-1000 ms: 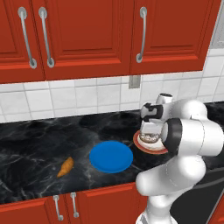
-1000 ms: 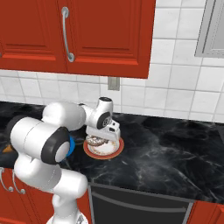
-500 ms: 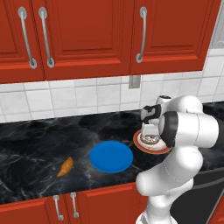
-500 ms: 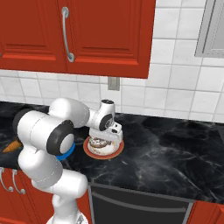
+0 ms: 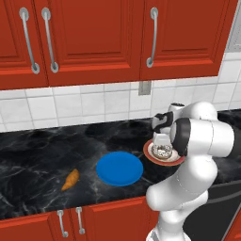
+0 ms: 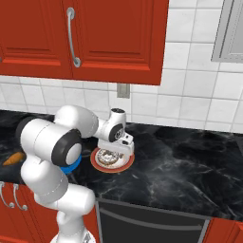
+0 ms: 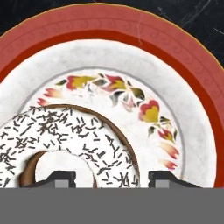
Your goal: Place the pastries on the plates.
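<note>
The two-finger claw (image 7: 111, 177) is hanging low over the round plate with the white centre and broad red-brown rim (image 7: 183, 61), at the right of the black marbled bench (image 5: 42, 155). In the hand view its two dark fingertips (image 7: 61, 177) are standing well apart, one over the small ring donut with white icing and dark sprinkles (image 7: 74, 131) and the other beyond the donut's edge over bare plate, so the claw is reading as open and holding nothing. The donut is lying flat on the plate's white centre, off to one side of the painted flower wreath; that pastry looks placed.

The small golden-orange crescent croissant (image 5: 70, 179) is lying on the bench well to the left, with the plain solid blue round plate (image 5: 119, 168) sitting empty between it and the red-rimmed plate. That pastry is probably next.

It will likely be handling as a light, soft, flaky thing: a hard squeeze could crush or crack it, and its tapered ends offer little to pinch. The safest hold is probably across its thick middle, fingertips closing on the two long curved sides with gentle force. Being light, it may skid on the smooth bench if one finger touches first, so a centred approach from above matters.
</note>
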Tool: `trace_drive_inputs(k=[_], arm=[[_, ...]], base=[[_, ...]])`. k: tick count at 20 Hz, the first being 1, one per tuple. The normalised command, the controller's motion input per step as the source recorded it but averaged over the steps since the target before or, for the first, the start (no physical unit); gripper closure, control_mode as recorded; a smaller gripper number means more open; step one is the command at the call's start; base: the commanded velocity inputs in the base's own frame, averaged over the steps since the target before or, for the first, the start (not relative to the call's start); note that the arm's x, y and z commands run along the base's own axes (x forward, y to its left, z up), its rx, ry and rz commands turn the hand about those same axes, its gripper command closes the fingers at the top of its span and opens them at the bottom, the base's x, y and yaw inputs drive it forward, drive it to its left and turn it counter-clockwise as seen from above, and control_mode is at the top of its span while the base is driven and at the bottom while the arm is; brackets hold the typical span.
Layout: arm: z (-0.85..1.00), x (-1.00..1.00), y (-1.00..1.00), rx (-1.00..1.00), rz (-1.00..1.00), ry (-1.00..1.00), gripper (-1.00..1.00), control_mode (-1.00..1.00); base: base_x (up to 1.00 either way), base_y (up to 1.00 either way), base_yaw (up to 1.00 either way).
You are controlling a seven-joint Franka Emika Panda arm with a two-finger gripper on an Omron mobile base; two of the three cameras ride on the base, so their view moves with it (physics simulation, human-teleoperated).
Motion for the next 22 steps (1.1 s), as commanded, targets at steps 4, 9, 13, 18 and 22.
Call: trace_drive_inputs(k=[4,9,13,18,22], arm=[[0.03,0.0,-0.12,0.06,0.0,0.0,-1.0,-1.0],[0.21,0.0,-0.01,0.1,0.0,0.0,-1.0,-1.0],[0.4,-0.01,0.06,0.07,-0.03,0.0,-1.0,-1.0],[0.07,-0.12,0.27,0.01,0.0,0.0,-1.0,-1.0],[0.09,-0.36,0.46,0.0,0.0,0.0,-1.0,-1.0]], base=[[0.0,0.0,0.0],[0.0,0.0,0.0],[0.0,0.0,0.0],[0.0,0.0,0.0],[0.0,0.0,0.0]])
